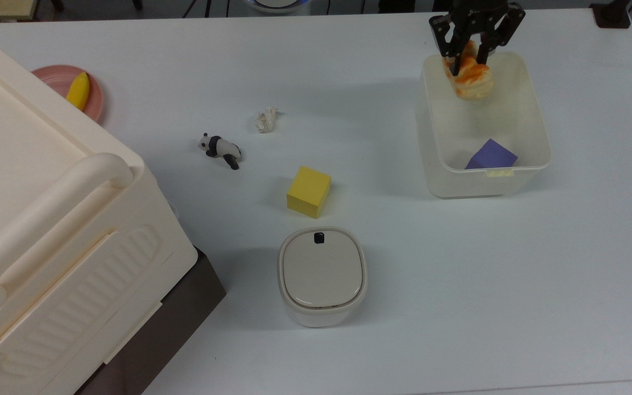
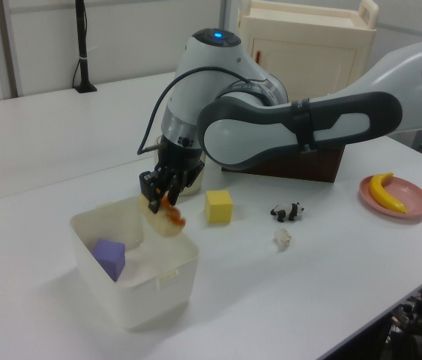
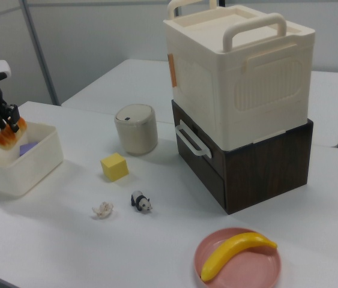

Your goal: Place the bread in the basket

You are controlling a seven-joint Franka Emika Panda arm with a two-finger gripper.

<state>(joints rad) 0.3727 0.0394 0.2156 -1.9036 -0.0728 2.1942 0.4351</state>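
Top view, items on white table [image 1: 458, 285]: gripper [image 1: 472, 52], fingers opening to let go of the bread [image 1: 472, 81], loaf in the air over the far end of the basket [image 1: 538, 137], above its rim. Purple cube [image 1: 491, 154] inside basket, near end. Outside basket: yellow cube [image 1: 309, 191], lidded beige bin [image 1: 322, 275], toy panda [image 1: 219, 148], crumpled scrap [image 1: 266, 119], banana [image 1: 78, 91] on pink plate [image 1: 96, 104], cream handled box [image 1: 47, 230].

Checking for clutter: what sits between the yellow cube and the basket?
Nothing; in the top view, bare table separates the yellow cube from the basket.
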